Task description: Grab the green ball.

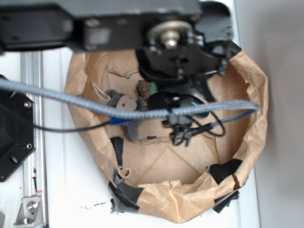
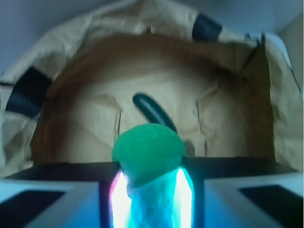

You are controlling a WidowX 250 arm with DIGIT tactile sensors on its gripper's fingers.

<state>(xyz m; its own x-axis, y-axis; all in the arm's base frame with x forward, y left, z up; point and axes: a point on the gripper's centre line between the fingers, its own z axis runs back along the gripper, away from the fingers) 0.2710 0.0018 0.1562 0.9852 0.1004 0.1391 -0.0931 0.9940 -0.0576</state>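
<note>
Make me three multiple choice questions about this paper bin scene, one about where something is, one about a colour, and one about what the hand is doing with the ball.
1. Where does the cucumber lie in the wrist view?
A. On the paper bin floor, beyond the green ball
B. On top of the ball
C. Outside the bin on the table

2. What colour are the tape patches on the bin's rim?
A. Red
B. Black
C. Yellow

3. What is the state of the hand?
A. Open, well away from the ball
B. Shut on nothing
C. Shut on the green ball

Answers:
1. A, the dark green cucumber rests on the brown floor behind the ball.
2. B, dark black strips show on the rim in both views.
3. C, the ball sits pinched between the two fingers right at the camera.
</note>
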